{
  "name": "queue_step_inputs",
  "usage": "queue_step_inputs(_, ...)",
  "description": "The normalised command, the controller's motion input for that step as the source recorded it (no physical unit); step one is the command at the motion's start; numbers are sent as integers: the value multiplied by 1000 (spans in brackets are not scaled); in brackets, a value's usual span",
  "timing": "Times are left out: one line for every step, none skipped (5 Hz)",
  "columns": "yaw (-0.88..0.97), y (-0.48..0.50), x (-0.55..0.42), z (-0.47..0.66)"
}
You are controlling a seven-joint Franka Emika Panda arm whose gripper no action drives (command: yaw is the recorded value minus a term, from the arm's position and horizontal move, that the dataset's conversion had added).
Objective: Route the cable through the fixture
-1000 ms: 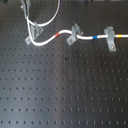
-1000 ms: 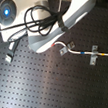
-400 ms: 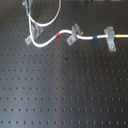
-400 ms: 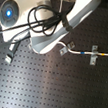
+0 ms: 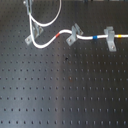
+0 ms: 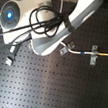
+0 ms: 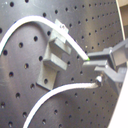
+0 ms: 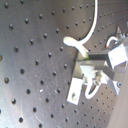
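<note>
Closest in, in the first wrist view, the fingers (image 7: 112, 56) look clamped on the cable (image 7: 30, 22). A white strand runs straight into the tips, though blur there leaves the grip itself a fair guess, not a certainty.

Just ahead of the fingertips stands the fixture (image 7: 54, 57), a pale grey clip bolted to the bench (image 7: 20, 65). The held strand arcs over its raised end and stays clear of the top edge. A second strand curves past the foot on the other side, so the clip sits between two runs of the same cord. The upper run is not down in the slot.

That is the relation that matters: the fixture lies directly in front of the fingers, and the held strand crosses its long axis rather than running along it. By my reading, seating the cable calls for lowering the strand into the slot across the clip, not pulling lengthwise.

Further off, in the first exterior view, the fixture (image 5: 31, 36) sits at the first exterior view's left, slanted, with the cable (image 5: 46, 42) looping around it. From there the cord runs on through a darker clip (image 5: 74, 34), just past the red band (image 5: 59, 36). Beyond the blue band (image 5: 95, 37) it reaches the T-shaped clip (image 5: 110, 39), well apart from the fixture.
</note>
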Motion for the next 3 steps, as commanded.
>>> queue_step_inputs(-77,-131,135,-59)
queue_step_inputs(-154,-225,114,-94)
queue_step_inputs(-97,-401,45,-127)
